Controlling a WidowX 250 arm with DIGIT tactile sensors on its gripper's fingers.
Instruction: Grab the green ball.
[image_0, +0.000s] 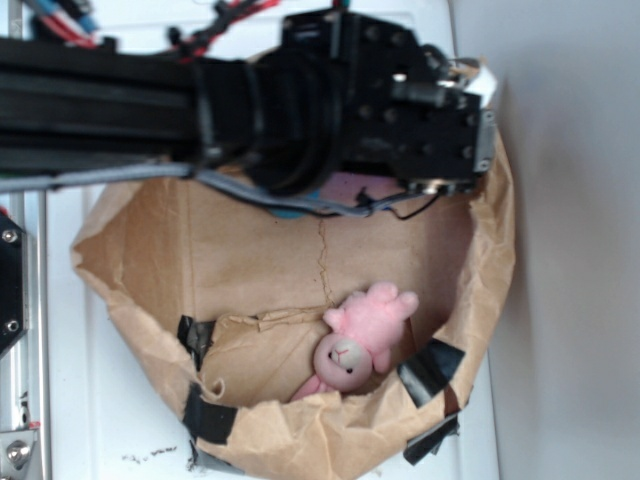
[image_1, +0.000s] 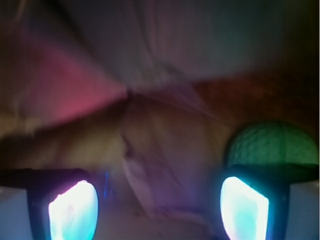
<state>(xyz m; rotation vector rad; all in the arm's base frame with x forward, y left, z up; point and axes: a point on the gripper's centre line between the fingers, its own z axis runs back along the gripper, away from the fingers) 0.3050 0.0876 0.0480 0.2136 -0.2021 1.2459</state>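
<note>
One brown paper bag (image_0: 250, 260) fills the middle of the exterior frame, its rim rolled down and taped with several black strips, probably so it stands open as a bin for the toys. One black robot arm (image_0: 300, 100) crosses the top of the frame and hangs over the bag's upper part, hiding what lies beneath. One pink bunny (image_0: 360, 335) lies lower centre, resting against the bag's fold. In the wrist view, one green ball (image_1: 272, 145) sits at the right, just behind the right fingertip (image_1: 245, 207). The gripper (image_1: 160, 210) has its fingers spread wide, nothing between them; it seems offset left of the ball.
</note>
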